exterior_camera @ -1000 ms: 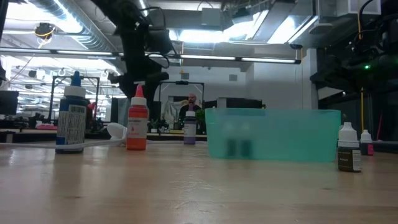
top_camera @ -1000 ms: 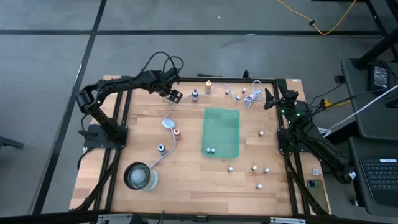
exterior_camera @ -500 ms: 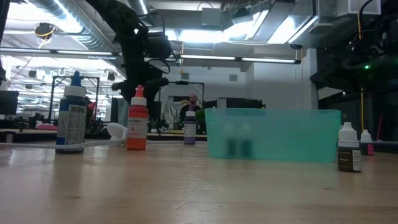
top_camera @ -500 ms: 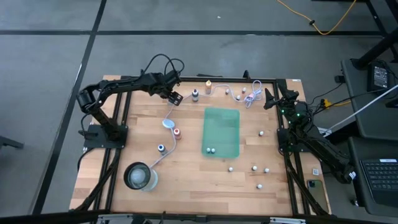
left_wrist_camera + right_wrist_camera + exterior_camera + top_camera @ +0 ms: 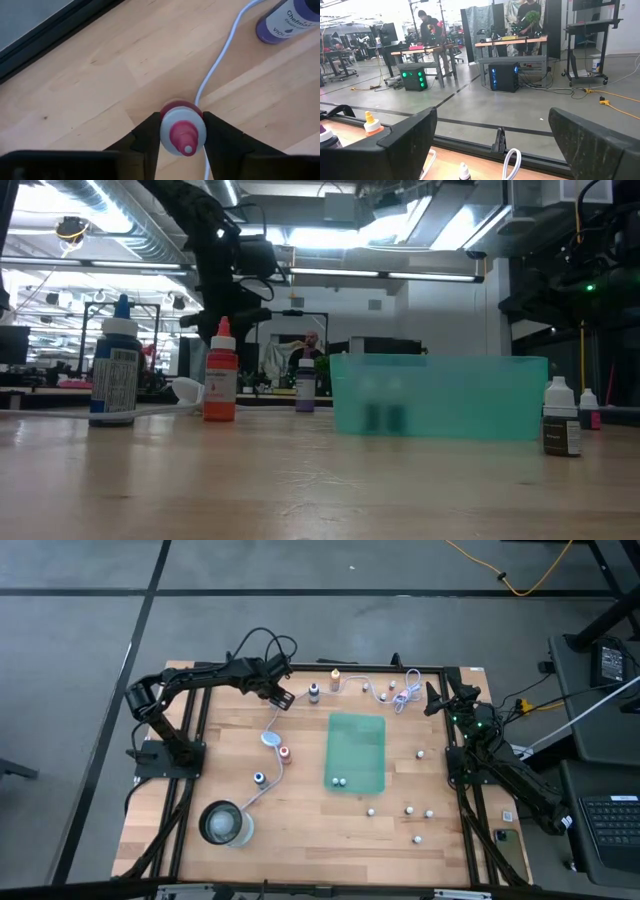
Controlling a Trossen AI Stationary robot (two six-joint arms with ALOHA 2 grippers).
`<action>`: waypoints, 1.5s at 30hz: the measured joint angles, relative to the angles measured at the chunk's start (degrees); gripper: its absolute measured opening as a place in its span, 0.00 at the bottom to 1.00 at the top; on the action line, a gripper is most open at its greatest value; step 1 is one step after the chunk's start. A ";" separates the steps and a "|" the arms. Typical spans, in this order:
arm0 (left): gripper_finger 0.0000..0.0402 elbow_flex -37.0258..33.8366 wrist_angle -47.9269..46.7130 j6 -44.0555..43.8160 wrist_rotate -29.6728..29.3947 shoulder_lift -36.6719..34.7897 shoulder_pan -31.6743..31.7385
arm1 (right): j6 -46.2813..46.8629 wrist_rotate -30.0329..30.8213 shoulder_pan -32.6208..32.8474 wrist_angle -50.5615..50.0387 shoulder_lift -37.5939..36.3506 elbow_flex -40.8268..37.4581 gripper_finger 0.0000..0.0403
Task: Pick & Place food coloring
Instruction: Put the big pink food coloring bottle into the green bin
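Clamping small pink-capped white food coloring bottle (image 5: 182, 131): left gripper (image 5: 182, 134), fingers (image 5: 150, 137) touching both sides; white cable (image 5: 220, 60) just beyond.

A: The light is even and comes from above. In the low view, bright ceiling lights (image 5: 420, 235) make glare, and the dark arm (image 5: 225, 250) is nearly a silhouette.

B: Yes. On the counter (image 5: 300, 790) the shadows are soft and short. In the left wrist view, the red-capped bottle (image 5: 182, 132) is sharp.
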 joint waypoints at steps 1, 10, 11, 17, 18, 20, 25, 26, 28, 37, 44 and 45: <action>0.29 0.00 -0.02 -0.02 0.24 -0.07 0.02 | 0.01 0.00 0.01 0.00 0.00 0.00 0.95; 0.30 1.65 -2.68 -0.48 0.76 -2.25 0.00 | -0.02 0.00 0.01 0.00 0.02 0.00 0.95; 0.30 2.11 -3.41 -0.48 0.73 -2.46 0.00 | 0.01 0.00 0.00 0.00 0.02 0.00 0.95; 0.29 4.68 -8.07 -0.04 0.97 -4.73 -0.02 | -0.01 0.00 0.00 0.00 0.02 0.00 0.95; 0.29 4.98 -8.82 -0.04 0.95 -5.29 -0.05 | 0.00 0.00 0.00 0.00 0.02 0.00 0.95; 0.30 5.48 -10.46 0.04 0.95 -6.56 -0.24 | 0.01 0.00 -0.01 0.00 0.02 0.00 0.95; 0.29 5.95 -14.42 0.59 1.23 -10.89 -1.27 | 0.00 0.00 0.00 0.00 0.01 0.00 0.95; 0.29 5.95 -15.02 0.63 1.51 -11.88 -1.53 | 0.00 0.00 0.01 0.00 0.00 0.00 0.95; 0.29 5.95 -16.33 0.92 2.53 -13.87 -2.10 | 0.00 0.00 0.01 0.00 0.01 0.00 0.95; 0.29 7.86 -19.10 2.41 6.32 -16.49 -7.63 | 0.01 0.00 -0.01 0.00 0.02 0.02 0.95; 0.29 14.07 -19.19 4.97 5.53 -11.16 -10.55 | 0.00 0.00 -0.01 0.00 0.02 0.00 0.95; 0.29 15.11 -19.14 5.27 5.57 -10.24 -10.99 | 0.00 0.00 0.00 0.00 0.00 0.00 0.95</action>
